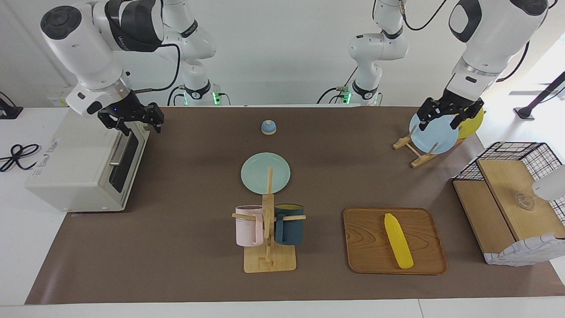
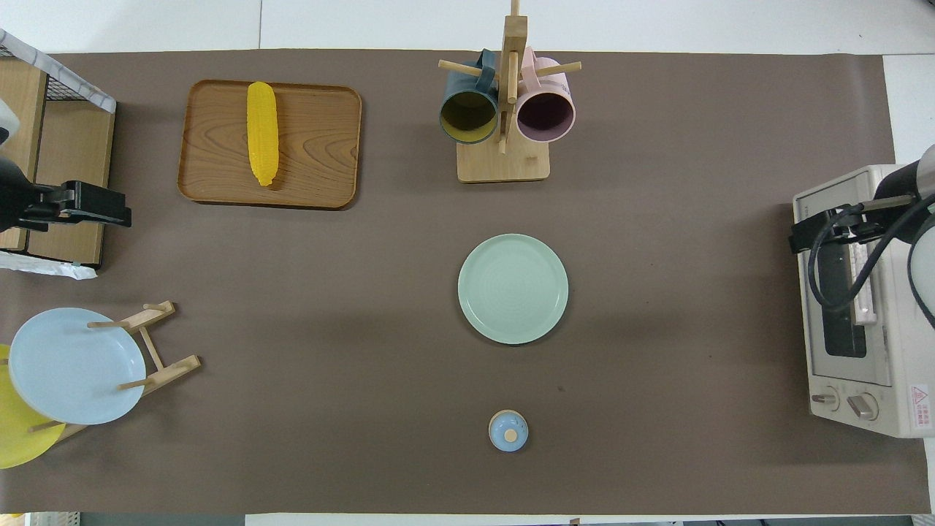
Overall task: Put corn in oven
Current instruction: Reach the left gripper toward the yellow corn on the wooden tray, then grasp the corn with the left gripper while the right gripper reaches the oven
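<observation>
Your right gripper (image 1: 131, 120) hangs over the top corner of the boxy off-white toaster oven (image 1: 75, 168), just above its metal bar handle (image 1: 120, 148); its fingers stand apart and hold nothing, and the dark glass door below it is closed. Your left gripper (image 1: 446, 114) waits, fully open and empty, above the table near the pale blue plate (image 1: 433, 133) standing in the small wooden rack (image 1: 412, 152). The bright yellow ribbed corn cob (image 1: 398, 240) lies well apart from both grippers, flat on the brown wooden tray (image 1: 371, 247) toward the left arm's end of the table. Between the two grippers you see the round mint-green plate (image 1: 258, 172) and the wooden mug stand (image 1: 268, 247).
</observation>
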